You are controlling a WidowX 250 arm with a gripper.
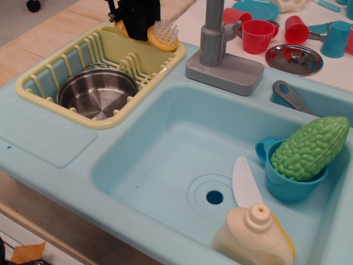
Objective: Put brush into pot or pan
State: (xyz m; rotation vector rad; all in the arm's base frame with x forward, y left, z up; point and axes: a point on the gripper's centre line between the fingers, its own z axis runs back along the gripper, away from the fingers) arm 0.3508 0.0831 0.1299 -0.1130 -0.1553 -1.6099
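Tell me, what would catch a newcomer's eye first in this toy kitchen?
Probably the bumpy green gourd stuffed into a blue cup at the right of the sink basin. Next, the shiny steel pot in the yellow drying rack, and the black gripper at the rack's far end, closed on an orange brush.
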